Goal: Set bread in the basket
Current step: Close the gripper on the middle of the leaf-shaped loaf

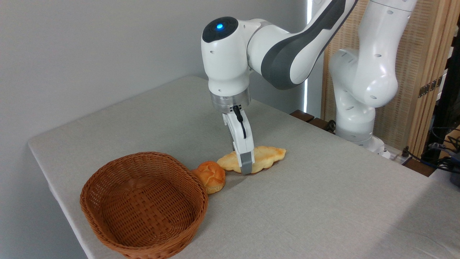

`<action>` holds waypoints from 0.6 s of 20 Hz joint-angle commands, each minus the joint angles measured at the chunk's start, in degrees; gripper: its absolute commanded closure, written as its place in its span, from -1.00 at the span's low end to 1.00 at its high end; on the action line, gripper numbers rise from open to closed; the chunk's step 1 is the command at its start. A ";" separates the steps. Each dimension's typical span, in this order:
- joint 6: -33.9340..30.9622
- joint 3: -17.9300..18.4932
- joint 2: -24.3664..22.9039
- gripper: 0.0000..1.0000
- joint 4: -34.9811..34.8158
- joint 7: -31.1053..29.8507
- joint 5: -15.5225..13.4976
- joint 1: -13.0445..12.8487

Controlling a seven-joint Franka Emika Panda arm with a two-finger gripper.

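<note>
The bread lies flat on the tabletop, right of the basket and outside it, with a small round bun between them, touching the basket's rim. The jaws of the gripper straddle the loaf's middle; only the near finger shows, but they are open around it.

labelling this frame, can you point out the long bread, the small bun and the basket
long bread [270, 155], fixed camera, browned top right of the finger
small bun [211, 176], fixed camera, its top
basket [107, 219], fixed camera, near rim
</note>
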 commanded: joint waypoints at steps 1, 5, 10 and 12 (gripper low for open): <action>1.40 0.99 -1.48 -1.00 -2.42 0.84 1.56 -1.02; 1.31 0.99 -1.48 -0.86 -3.04 0.84 3.76 -1.02; 0.87 0.99 -1.48 -0.22 -3.13 0.84 3.94 -1.02; 0.70 0.99 -1.48 0.03 -3.13 0.84 3.94 -1.02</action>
